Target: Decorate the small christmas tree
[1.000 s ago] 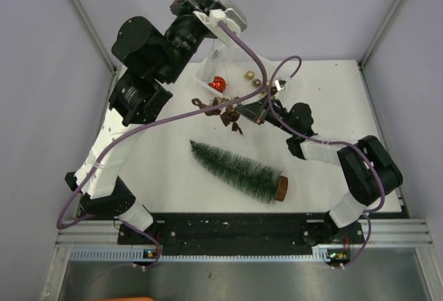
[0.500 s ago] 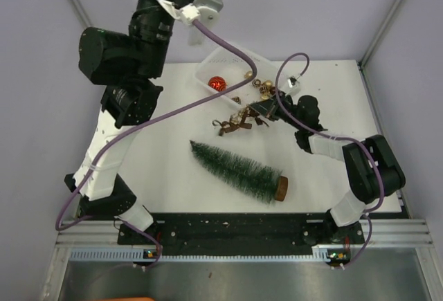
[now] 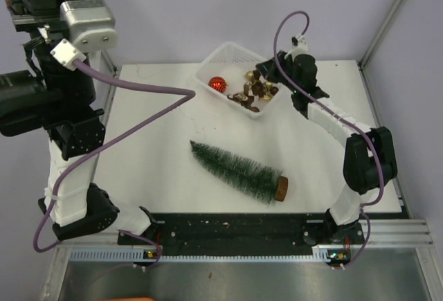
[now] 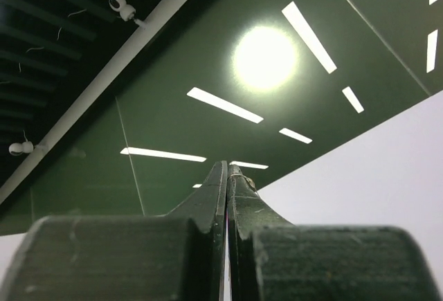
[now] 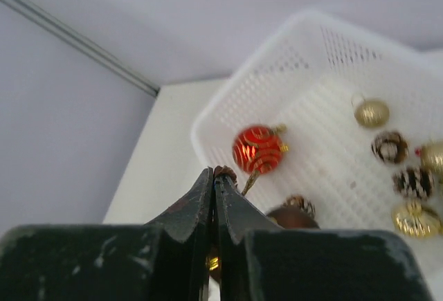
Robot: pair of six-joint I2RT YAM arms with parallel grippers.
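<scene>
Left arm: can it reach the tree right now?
Probably not directly. The left gripper is shut and points up at the ceiling, arm raised. The small christmas tree lies uncovered on the table, so nothing blocks a descent.

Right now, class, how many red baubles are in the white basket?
1. The red bauble lies near the left end of the white basket, beside brown ornaments; more could be hidden beneath those.

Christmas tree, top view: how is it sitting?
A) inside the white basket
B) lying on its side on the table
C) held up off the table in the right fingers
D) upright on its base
B: the small christmas tree lies flat on its side on the table, its tip pointing to the far left and nothing gripping it.
</scene>
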